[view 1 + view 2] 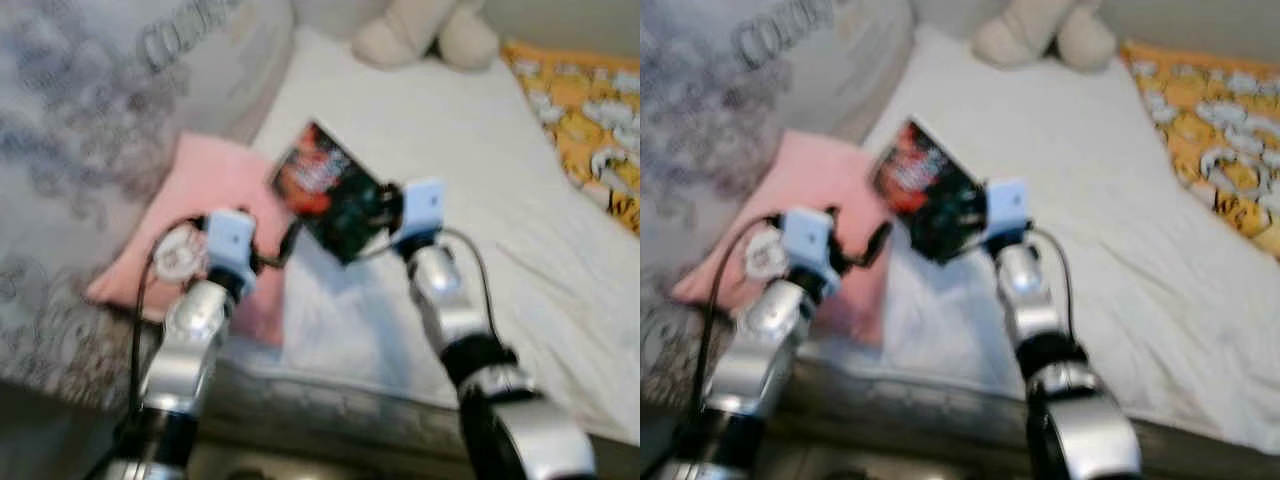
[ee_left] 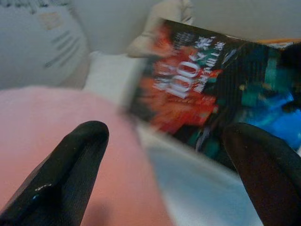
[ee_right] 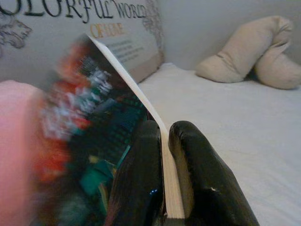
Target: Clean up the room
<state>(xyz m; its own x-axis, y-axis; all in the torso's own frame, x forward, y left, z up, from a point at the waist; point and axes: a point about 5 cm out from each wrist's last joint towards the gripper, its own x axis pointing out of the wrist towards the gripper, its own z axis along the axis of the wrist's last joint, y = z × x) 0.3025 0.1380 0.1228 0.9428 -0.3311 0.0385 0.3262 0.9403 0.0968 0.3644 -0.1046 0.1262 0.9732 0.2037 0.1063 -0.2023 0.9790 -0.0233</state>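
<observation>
Two grippers reach out over the bed's white sheet (image 1: 450, 170) before us. Our right gripper (image 3: 164, 188) is clamped on a book (image 1: 330, 190) with a dark cover splashed in red and teal, pinching its lower edge between both fingers (image 3: 197, 179) and holding it tilted above the sheet. Our left gripper (image 2: 164, 160) hovers just beside the book, its fingers (image 2: 66, 174) spread wide with nothing between them, over a pink pillow (image 1: 200, 190) that lies at the sheet's left edge. A large grey printed cushion (image 1: 90, 130) stands to the left of the pillow. At the far end of the bed we see a beige plush toy (image 1: 425, 30), and to the right an orange patterned cloth (image 1: 590, 120).
</observation>
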